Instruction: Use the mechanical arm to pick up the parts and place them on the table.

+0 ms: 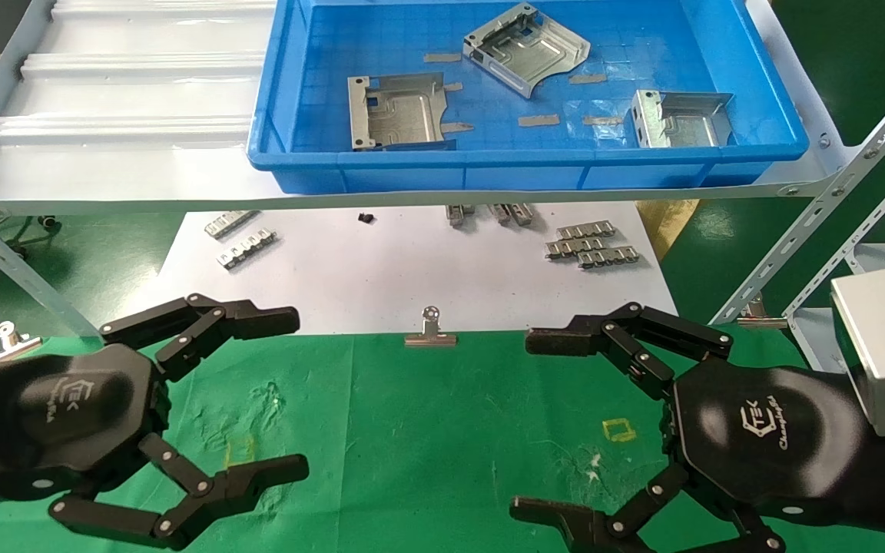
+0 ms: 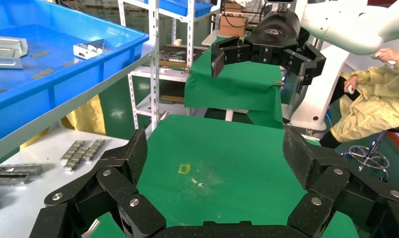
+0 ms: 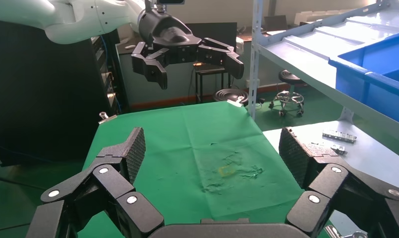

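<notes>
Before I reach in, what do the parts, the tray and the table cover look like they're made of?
Parts: apparently galvanized sheet steel, dull silver, stamped ridges. Tray: glossy blue molded plastic. Table cover: green cloth, matte, wrinkled.

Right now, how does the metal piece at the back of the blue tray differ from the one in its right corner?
The back bracket lies turned at an angle; the right bracket sits square against the blue tray's front wall. The back one looks larger and lies away from the walls. Both are silver bent sheet metal with perforated flanges.

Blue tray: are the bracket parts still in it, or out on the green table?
In. All three brackets lie inside the blue tray; none shows on the green table.
</notes>
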Tool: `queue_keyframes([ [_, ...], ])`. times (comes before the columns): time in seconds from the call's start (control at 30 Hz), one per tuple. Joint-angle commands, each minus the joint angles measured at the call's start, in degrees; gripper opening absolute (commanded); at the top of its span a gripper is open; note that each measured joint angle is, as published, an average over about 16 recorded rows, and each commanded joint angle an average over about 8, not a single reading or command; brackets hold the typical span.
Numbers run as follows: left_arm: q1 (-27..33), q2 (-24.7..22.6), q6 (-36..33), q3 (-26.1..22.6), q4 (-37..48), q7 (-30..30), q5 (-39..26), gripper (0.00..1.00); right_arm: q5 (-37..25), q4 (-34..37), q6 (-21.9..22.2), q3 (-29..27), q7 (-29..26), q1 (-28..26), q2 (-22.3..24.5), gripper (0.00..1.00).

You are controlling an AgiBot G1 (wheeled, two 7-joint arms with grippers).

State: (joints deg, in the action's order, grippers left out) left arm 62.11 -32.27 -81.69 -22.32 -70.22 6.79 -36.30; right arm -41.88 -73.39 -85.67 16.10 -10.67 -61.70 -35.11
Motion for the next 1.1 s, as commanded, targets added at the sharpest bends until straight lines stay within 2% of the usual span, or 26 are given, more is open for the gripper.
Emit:
queue_keyframes([
  [0.03, 0.0, 0.0, 0.0, 0.0, 0.0, 0.0, 0.0, 1.0, 0.0, 0.0, 0.0, 0.0, 0.0, 0.0, 0.0, 1.0],
  [0.87, 0.0, 0.0, 0.0, 0.0, 0.0, 0.0, 0.0, 1.0, 0.0, 0.0, 0.0, 0.0, 0.0, 0.0, 0.0, 1.0],
  [0.9, 0.0, 0.0, 0.0, 0.0, 0.0, 0.0, 0.0, 0.96, 0.0, 0.0, 0.0, 0.0, 0.0, 0.0, 0.0, 1.0],
  [1.1, 0.0, 0.0, 0.0, 0.0, 0.0, 0.0, 0.0, 0.21, 0.0, 0.0, 0.0, 0.0, 0.0, 0.0, 0.0, 1.0],
])
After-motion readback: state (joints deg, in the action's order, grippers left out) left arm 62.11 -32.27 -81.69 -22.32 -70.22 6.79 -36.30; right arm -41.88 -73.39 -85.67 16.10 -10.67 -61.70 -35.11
